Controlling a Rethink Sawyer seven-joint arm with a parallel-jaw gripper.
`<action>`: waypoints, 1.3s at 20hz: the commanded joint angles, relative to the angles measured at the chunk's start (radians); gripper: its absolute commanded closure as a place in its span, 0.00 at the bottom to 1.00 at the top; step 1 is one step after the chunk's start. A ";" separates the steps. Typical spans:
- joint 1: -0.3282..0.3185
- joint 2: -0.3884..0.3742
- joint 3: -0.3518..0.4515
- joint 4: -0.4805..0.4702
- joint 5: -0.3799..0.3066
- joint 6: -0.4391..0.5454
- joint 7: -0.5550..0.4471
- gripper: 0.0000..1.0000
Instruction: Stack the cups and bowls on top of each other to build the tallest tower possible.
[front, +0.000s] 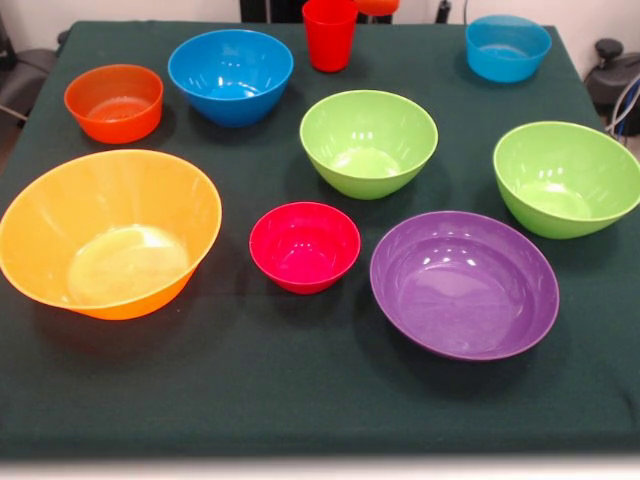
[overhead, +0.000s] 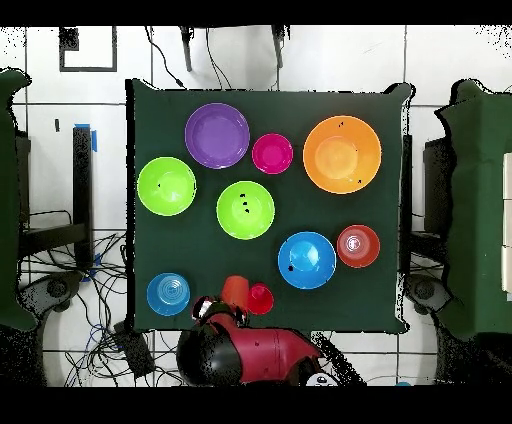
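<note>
From the front, the bowls lay spread singly over the table (front: 300, 400), nothing stacked; the red cup (front: 329, 34) stood at the far edge. From overhead, an orange cup (overhead: 235, 291) hung beside it under the arm (overhead: 250, 350), held in the closed gripper. Light, glossy, probably slippery plastic: grip a rim.

The green-clothed desk (front: 300, 400) carries eight separate bowls (front: 368, 143) and a red cup (front: 329, 34) beside the claw (overhead: 236, 292), which holds an orange cup (overhead: 235, 291).
</note>
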 joint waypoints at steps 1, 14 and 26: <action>-0.030 0.063 0.007 0.065 -0.010 -0.073 0.159 1.00; -0.092 0.114 -0.020 0.083 -0.082 -0.149 0.111 1.00; -0.086 0.178 -0.051 0.055 -0.118 -0.198 0.112 1.00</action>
